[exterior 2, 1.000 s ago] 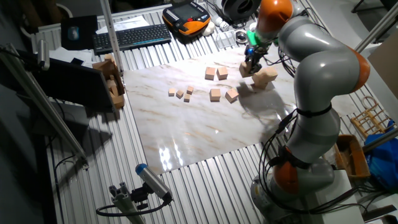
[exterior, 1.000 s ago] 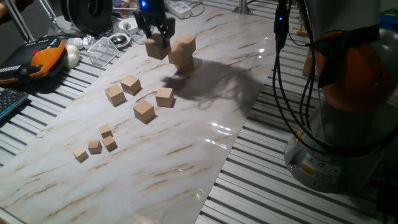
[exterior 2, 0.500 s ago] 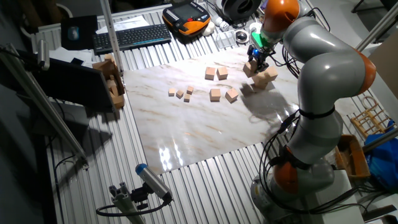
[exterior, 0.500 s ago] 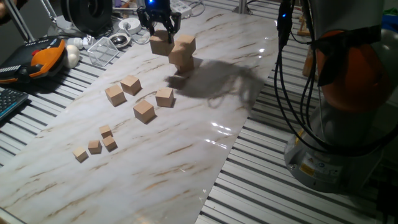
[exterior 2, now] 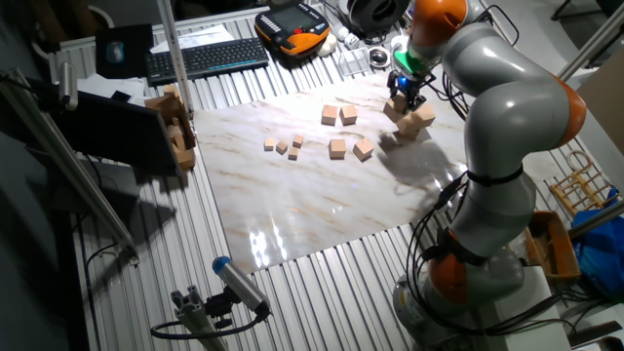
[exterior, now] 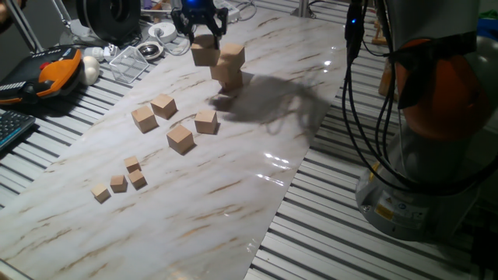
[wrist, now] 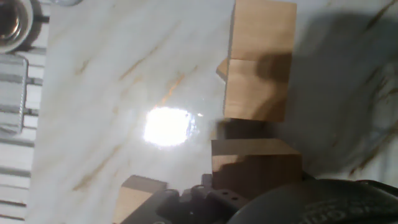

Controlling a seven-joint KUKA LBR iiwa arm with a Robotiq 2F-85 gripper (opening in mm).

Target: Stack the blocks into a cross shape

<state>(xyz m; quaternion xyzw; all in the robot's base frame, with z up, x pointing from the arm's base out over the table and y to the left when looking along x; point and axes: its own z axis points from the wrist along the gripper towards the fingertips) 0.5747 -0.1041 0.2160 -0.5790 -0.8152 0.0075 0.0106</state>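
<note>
Your claw (exterior: 204,33) grips one block (exterior: 205,53) in the air, just beside the three-block stack (exterior: 228,66) and higher than its top. Four more blocks (exterior: 173,120) lie on the bench (exterior: 257,187) in front of that stack.

Far end of marble board (exterior: 233,194): three-block stack (exterior: 229,66), two cubes side by side on one; held block (exterior: 204,53) in gripper (exterior: 200,31) just beside stack, higher than its top, off the board; four loose blocks (exterior: 175,122) clustered mid-board, nearer the camera than the stack; four small cubes (exterior: 120,180) grouped nearer still, toward the left edge; keyboard (exterior 2: 207,57) and pendant (exterior 2: 292,27) beyond the board.
</note>
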